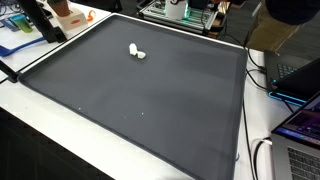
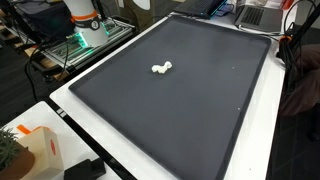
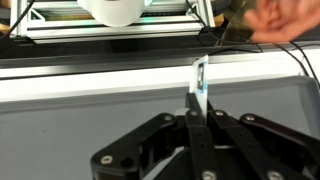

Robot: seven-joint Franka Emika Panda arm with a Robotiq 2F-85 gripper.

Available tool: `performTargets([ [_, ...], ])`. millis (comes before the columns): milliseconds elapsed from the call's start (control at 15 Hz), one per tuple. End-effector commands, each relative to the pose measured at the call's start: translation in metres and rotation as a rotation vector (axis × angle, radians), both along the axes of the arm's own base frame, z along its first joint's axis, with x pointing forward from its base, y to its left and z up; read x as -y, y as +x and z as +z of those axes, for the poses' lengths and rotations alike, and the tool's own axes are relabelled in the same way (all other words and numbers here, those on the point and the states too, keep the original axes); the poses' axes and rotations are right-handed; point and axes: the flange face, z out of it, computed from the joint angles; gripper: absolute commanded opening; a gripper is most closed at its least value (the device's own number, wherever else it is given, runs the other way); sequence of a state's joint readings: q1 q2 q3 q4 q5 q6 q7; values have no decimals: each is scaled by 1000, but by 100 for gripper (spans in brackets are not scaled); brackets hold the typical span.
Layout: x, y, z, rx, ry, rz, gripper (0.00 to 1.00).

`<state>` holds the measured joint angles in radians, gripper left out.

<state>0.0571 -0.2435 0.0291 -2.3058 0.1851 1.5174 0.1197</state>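
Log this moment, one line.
claw: shut | white lump: lying on dark mat, untouched | claw: outside both exterior views

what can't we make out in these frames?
- Small white object: too small in both exterior views to identify, and outside the wrist view.
- Gripper: shut and seen only in the wrist view. It lies beyond the edges of both exterior views, so its place relative to the dark mat is unclear.
- Pinkish shape, top right of the wrist view: blurred and cut off by the edge.
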Motion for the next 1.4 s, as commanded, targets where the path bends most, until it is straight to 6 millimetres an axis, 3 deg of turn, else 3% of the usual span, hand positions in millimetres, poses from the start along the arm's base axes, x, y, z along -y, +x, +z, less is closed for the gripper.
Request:
performTargets([
  [0, -11, -8, 30, -77, 114, 67, 1],
  [333, -22, 12, 61, -178, 235, 28, 1],
  [400, -24, 15, 64, -188, 239, 29, 29],
  [533, -22, 21, 69, -200, 265, 29, 36],
  [733, -19, 25, 70, -198, 271, 20, 59],
  [933, -4, 17, 53, -168, 232, -3, 81],
  [1067, 18, 9, 27, -91, 140, 18, 96],
  [1133, 34, -1, 10, -64, 82, 71, 100],
  [1333, 58, -27, -22, 39, -36, 140, 100],
])
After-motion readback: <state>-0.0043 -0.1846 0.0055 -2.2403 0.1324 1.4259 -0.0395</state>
